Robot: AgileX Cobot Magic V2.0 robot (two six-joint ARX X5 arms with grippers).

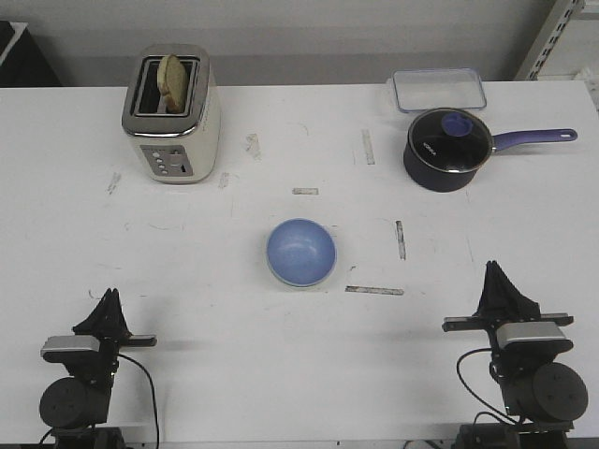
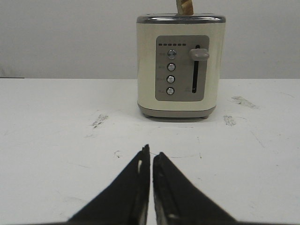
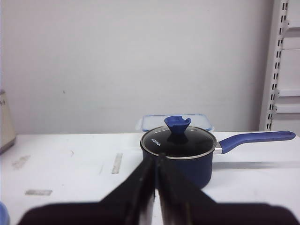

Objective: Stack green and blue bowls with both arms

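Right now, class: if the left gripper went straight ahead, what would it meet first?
Probably the toaster. The shut left gripper points almost at it across bare table, though slightly off-centre.

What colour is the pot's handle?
The saucepan handle is purple-blue, matching the lid knob. The right wrist view shows it best.

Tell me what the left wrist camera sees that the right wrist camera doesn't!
Only the left wrist view shows the cream toaster's front, with round silver buttons, a grey lever and the shut left claw. Only the right wrist view shows the dark blue lidded saucepan, its purple handle, a clear plastic box and the shut right claw. Both show the white table and pale wall.
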